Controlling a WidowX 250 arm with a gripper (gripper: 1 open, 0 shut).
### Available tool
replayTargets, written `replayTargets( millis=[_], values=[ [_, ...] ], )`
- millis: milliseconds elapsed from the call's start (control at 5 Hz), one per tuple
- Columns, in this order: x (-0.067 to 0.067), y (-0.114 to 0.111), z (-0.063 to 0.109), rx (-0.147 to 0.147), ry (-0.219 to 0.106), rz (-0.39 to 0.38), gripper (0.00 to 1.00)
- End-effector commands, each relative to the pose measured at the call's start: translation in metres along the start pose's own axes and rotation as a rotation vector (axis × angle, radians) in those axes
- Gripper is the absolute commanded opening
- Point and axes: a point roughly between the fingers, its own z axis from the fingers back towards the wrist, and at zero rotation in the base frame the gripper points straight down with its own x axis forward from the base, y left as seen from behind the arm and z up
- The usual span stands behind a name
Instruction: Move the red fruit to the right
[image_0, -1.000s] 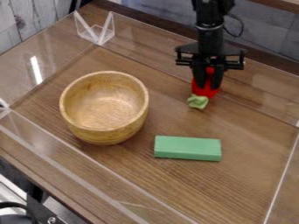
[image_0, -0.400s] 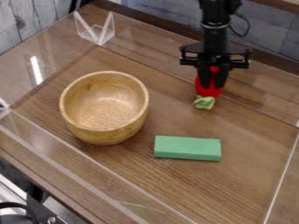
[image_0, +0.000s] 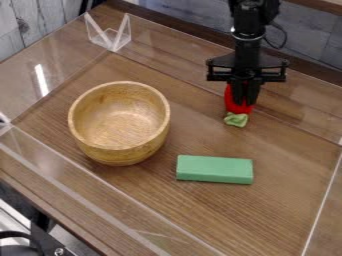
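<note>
The red fruit (image_0: 239, 102) is a small glossy red toy with a light green leafy end (image_0: 237, 120) lying low on the wooden table, right of centre. My black gripper (image_0: 242, 97) comes straight down from above and is shut on the fruit's red body, with the green end sticking out below toward the camera. The fingertips are partly hidden against the red.
A round wooden bowl (image_0: 119, 121) stands left of centre. A flat green rectangular block (image_0: 214, 169) lies in front, between the bowl and the fruit. Clear plastic walls (image_0: 323, 200) ring the table, and a clear bracket (image_0: 108, 32) stands at the back left.
The jaws have closed on the red fruit. Gripper and fruit have shifted slightly to the right.
</note>
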Motion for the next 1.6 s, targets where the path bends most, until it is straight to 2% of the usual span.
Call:
replayTargets(
  millis=[0,200,400,600,800,1000,1200,1400],
  values=[
    [0.007,-0.006,0.019,-0.033,-0.036,-0.047,1.00],
    [0.005,-0.008,0.019,-0.045,-0.019,-0.094,1.00],
    [0.002,-0.009,0.028,-0.067,-0.010,-0.145,1.00],
    [-0.005,-0.017,0.039,-0.085,-0.012,-0.142,1.00],
    [-0.013,-0.025,0.049,-0.102,-0.014,-0.144,0.00],
    [-0.020,-0.022,0.061,-0.113,-0.026,-0.114,1.00],
    [-0.027,-0.017,0.074,-0.130,-0.041,-0.083,1.00],
    [-0.039,-0.024,0.067,-0.144,-0.043,-0.114,1.00]
  ],
)
